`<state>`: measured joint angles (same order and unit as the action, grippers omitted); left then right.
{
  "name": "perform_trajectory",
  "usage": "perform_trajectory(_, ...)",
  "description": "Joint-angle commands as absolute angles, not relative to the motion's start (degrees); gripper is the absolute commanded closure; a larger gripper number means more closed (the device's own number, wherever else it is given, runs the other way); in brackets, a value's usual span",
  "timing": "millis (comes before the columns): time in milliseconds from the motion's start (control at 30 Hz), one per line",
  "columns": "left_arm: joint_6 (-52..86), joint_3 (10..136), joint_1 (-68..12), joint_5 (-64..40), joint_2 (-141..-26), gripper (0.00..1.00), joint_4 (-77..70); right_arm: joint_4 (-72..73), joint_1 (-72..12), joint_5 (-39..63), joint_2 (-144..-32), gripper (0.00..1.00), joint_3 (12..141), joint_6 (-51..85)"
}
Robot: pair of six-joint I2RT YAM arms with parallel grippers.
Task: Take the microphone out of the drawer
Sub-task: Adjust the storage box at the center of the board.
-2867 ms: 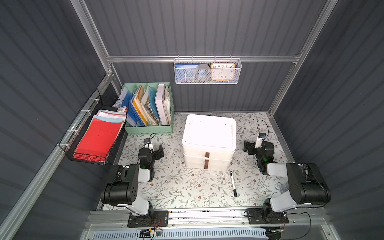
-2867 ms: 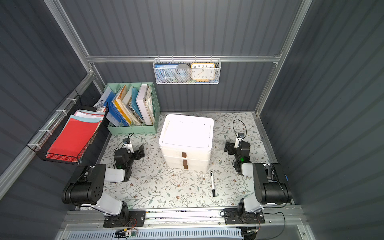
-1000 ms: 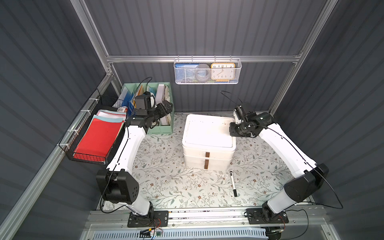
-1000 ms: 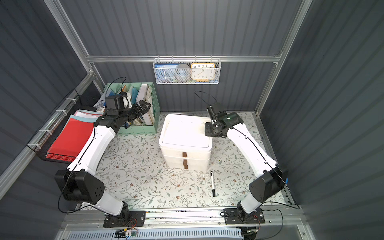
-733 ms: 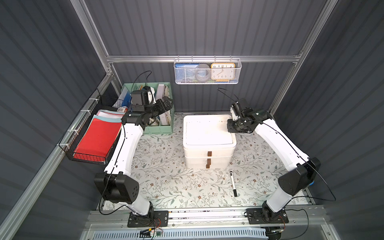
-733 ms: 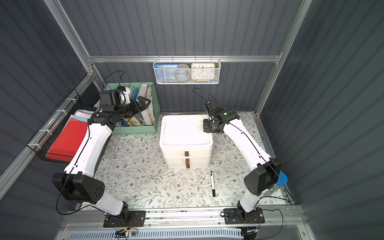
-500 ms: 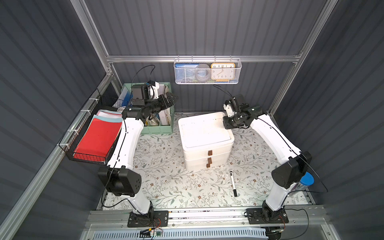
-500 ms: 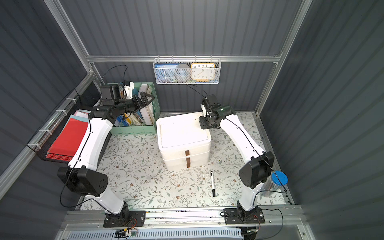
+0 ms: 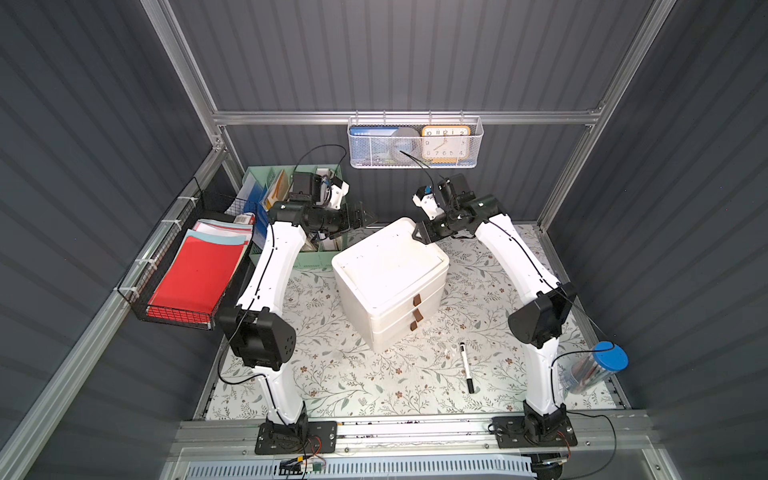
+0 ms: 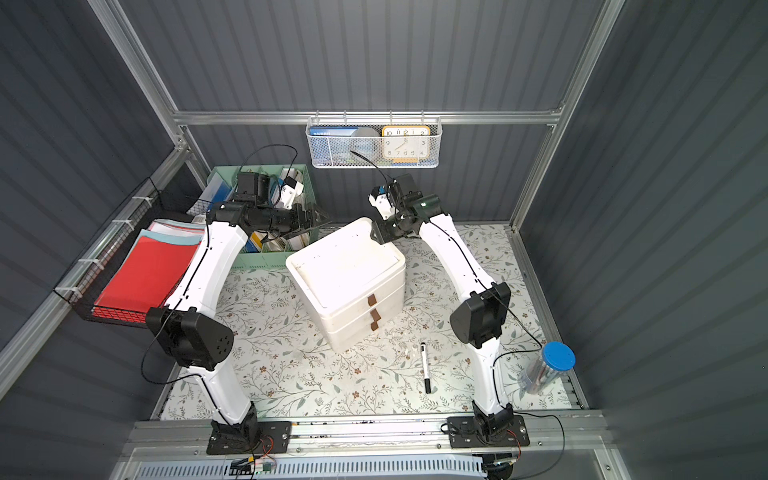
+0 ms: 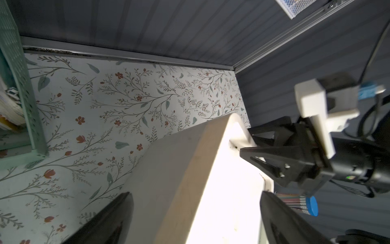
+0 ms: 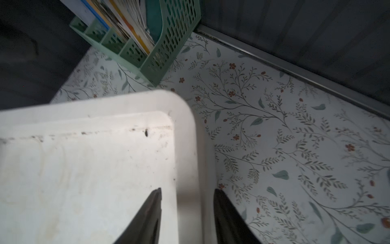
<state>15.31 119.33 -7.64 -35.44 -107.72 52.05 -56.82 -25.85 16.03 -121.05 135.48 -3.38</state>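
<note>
White plastic forms the drawer unit (image 9: 390, 266): a round-cornered box with a scuffed, recessed top and three stacked drawers, all pushed in, each with a brown pull tab (image 9: 417, 298). The microphone shows in no view; the shut drawers hide whatever they hold. The unit stands on the floral mat (image 9: 332, 374), towards the rear.

Nearly three seconds ago both arms lay folded low on either side and the unit sat square to the front rail. They have since risen to its rear, and the unit has swung so that its drawer fronts face front-right, mostly within the last half second. The risen right arm has uncovered a clear jar (image 9: 598, 370) with a blue lid at the mat's right edge. The marker (image 9: 466, 368) lies where it did.

Jaws apart, the right gripper (image 12: 187, 189) straddles the rim by the unit's rearmost corner, one finger (image 12: 147, 215) over the top, the other outside the wall. The left gripper (image 9: 360, 216) is spread wide and empty, near the same corner.

A green file holder (image 9: 291, 249) stands just beside the unit's left corner; whether they touch I cannot tell. The back wall (image 9: 415, 62) is close behind the grippers, and a wire basket (image 9: 415, 162) hangs above. Bare mat lies before the drawer fronts, apart from the marker.
</note>
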Motion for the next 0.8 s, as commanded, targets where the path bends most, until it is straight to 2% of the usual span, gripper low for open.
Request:
perform_trajectory(0,8.6,121.2,-9.1,-30.1,-107.6,0.02,57.8,-48.8,-26.3,10.3,-114.1,0.19,132.1,2.6)
perform_trajectory(33,7.8,120.8,-9.5,-28.7,-107.4,0.04,58.2,-46.7,-26.2,8.2,-112.1,0.02,129.3,4.0)
perform_trajectory(67,6.8,120.5,-10.0,-27.3,-107.4,0.05,58.6,-44.3,-26.3,5.8,-109.5,0.01,125.8,5.5)
perform_trajectory(167,4.0,120.3,-11.6,-22.5,-107.8,0.12,60.5,-38.4,-25.7,0.4,-102.2,0.01,115.7,9.2)
perform_trajectory(400,0.0,122.2,-14.9,-17.8,-110.4,0.25,64.5,-34.2,-21.8,2.6,-90.3,0.01,99.4,14.8)
perform_trajectory(600,-1.2,121.9,-15.6,-15.9,-111.3,0.41,64.5,-33.5,-19.7,0.9,-82.8,0.01,90.1,16.4)
perform_trajectory(767,-1.1,122.8,-16.2,-13.3,-112.2,0.61,66.0,-33.1,-18.5,0.1,-77.9,0.01,84.2,17.7)
